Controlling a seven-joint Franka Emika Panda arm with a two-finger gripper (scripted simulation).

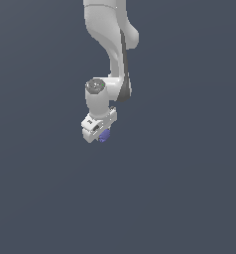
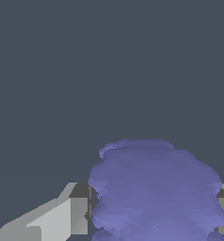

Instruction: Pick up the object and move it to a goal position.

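Observation:
The object (image 1: pixel 104 136) is a small violet-blue bumpy lump, poking out just under the white gripper head in the exterior view. In the wrist view the object (image 2: pixel 154 188) looms large, a ridged violet mass filling the space between the two grey fingers (image 2: pixel 78 209). Both pads press against its sides. My gripper (image 1: pixel 101 135) is shut on it, and its fingertips are mostly hidden behind the head in the exterior view. The white arm (image 1: pixel 110 44) comes down from the top of that view.
A plain dark grey-blue surface (image 1: pixel 189 188) fills both views. No other object, container, edge or goal marker shows.

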